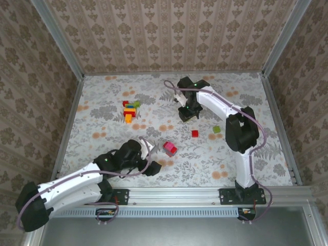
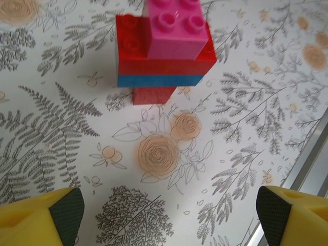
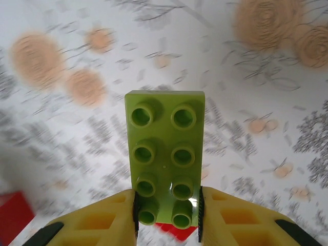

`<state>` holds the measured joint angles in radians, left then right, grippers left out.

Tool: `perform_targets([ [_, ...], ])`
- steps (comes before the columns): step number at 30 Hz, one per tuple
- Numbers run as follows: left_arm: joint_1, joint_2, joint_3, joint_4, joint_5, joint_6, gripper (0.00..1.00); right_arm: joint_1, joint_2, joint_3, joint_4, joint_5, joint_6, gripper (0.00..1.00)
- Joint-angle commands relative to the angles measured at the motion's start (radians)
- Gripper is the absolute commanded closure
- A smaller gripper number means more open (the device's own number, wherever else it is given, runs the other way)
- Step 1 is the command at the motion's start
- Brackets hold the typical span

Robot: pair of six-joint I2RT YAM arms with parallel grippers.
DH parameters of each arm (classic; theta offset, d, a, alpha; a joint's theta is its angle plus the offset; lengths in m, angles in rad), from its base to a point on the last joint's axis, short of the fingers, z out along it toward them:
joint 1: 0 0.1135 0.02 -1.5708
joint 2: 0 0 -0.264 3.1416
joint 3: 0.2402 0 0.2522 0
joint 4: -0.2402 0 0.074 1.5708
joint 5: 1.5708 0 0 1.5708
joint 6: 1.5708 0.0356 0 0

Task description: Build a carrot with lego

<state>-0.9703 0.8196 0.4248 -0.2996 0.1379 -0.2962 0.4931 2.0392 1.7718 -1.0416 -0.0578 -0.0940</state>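
Take the small stack of studded plastic bricks [image 1: 169,148] near the middle of the flower-patterned table [image 1: 97,123] as your mark. From the left wrist camera you see it as a magenta two-by-two brick [image 2: 177,28] sitting on a wider red brick [image 2: 164,64], with a thin blue layer [image 2: 159,80] under that and a darker red piece [image 2: 154,95] at the bottom. Your left pincer [image 2: 166,215] lies just on the near left of that stack, pointed at it, its yellow fingers [image 2: 36,218] spread wide and apart from it. Your right pincer [image 3: 166,210] is beyond the stack and a little to its right, clamped on the near end of a lime-green two-by-four studded brick [image 3: 165,148], studs facing the wrist camera, with the table blurred behind it. Further beyond the stack and to its left lies a mixed pile of red, orange, green and blue bricks [image 1: 130,110]. A loose red cube brick [image 1: 195,134] sits just beyond the stack to the right, and a loose green cube brick [image 1: 217,129] lies further right again.
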Motion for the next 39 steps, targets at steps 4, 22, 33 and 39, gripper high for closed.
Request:
perform_targets([
  [4,-0.014,0.004,0.005,-0.026,-0.027,-0.021,0.10,0.120,-0.154,-0.120,-0.044,0.006,0.035,0.67],
  [22,-0.014,0.031,0.011,-0.022,-0.026,-0.017,0.10,0.295,-0.334,-0.290,0.004,-0.029,0.158,0.68],
  [33,-0.014,0.032,0.010,-0.021,-0.027,-0.014,0.10,0.340,-0.341,-0.277,-0.011,-0.065,0.161,0.68],
  [39,-0.014,0.028,0.009,-0.022,-0.025,-0.015,0.10,0.342,-0.339,-0.276,-0.014,-0.063,0.163,0.69],
])
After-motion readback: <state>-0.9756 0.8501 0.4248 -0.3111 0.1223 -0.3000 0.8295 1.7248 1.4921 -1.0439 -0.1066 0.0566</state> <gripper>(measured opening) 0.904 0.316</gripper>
